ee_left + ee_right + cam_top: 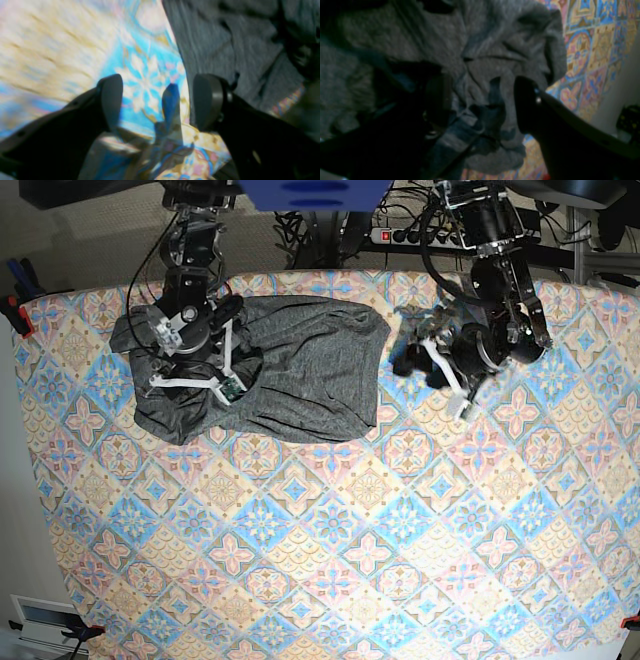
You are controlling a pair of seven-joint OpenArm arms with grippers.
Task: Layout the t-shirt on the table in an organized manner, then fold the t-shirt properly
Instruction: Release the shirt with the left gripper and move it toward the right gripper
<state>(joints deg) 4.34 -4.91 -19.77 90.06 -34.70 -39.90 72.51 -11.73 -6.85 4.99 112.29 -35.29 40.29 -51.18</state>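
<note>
Cloth is spread, but loosely: the t-shirt (270,370) lies crumpled at the far edge of the table (330,560). The right gripper (482,100) is seen over the garment, jaws apart, nothing clamped. The left gripper (157,100) is seen just beside the shirt's edge, jaws apart over bare tablecloth. Hem corners should be pinched singly and drawn outward evenly, so wrinkles are flattened before folding.

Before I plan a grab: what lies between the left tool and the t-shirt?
Only bare patterned table, seen in the base view, between the left tool and the t-shirt.
</note>
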